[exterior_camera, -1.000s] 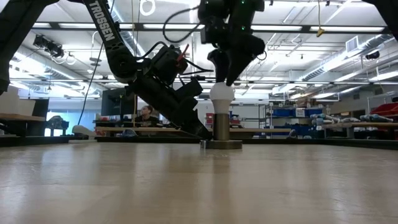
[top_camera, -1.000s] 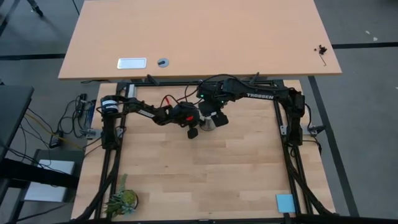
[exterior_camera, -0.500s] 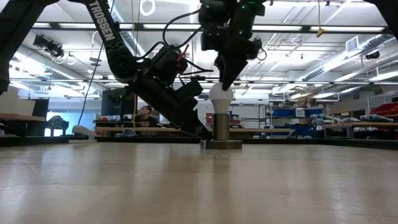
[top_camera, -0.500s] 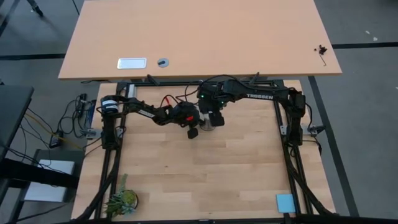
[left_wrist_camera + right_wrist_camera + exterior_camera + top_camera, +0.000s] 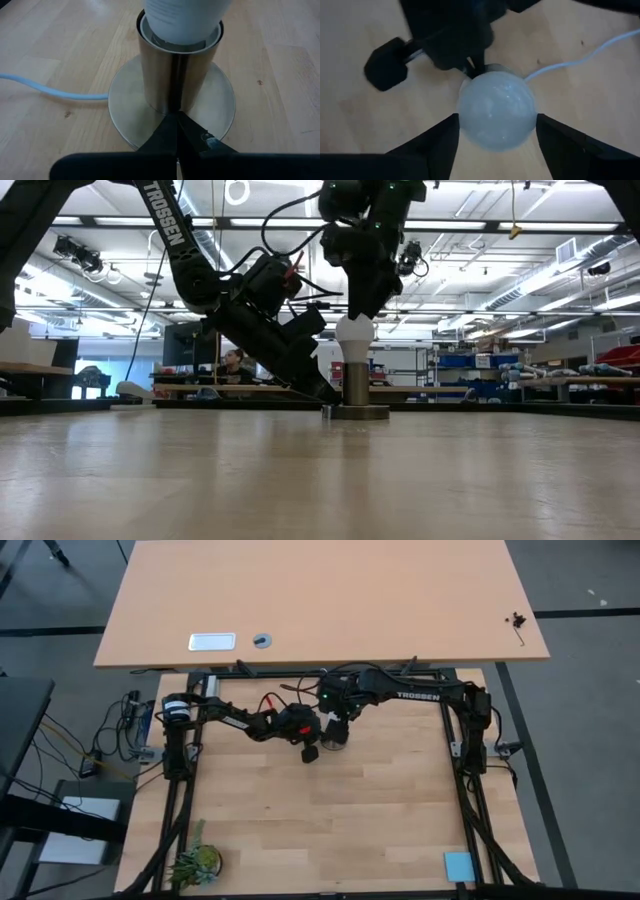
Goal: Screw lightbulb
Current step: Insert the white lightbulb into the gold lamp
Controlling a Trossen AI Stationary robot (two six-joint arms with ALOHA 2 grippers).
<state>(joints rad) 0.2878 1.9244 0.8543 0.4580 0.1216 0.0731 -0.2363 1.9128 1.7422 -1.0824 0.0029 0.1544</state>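
Observation:
The white lightbulb stands upright with its narrow end in the open top of a metal cylinder socket, which rises from a round base plate on the table. In the low view the lightbulb sits on top of the socket. My right gripper comes down from above and is open around the lightbulb. My left gripper is shut, slanting down from the table's left, with its tips at the socket's foot. In the high view both grippers cover the socket. My right gripper has the lightbulb's round upper part between its two open fingers, one on each side. The fingers point down from above. The lightbulb stands upright in the socket. My left gripper's shut fingertips rest on the base plate, against the foot of the cylinder, slanting down from the table's left.
A white cord runs from the socket across the table. A small plant stands at the near left corner and a blue square lies at the near right. A second tabletop lies beyond the far edge. A person sits far behind.
My right gripper has turned about its upright axis over the lightbulb while staying above the socket. The lightbulb has stayed upright in the socket.

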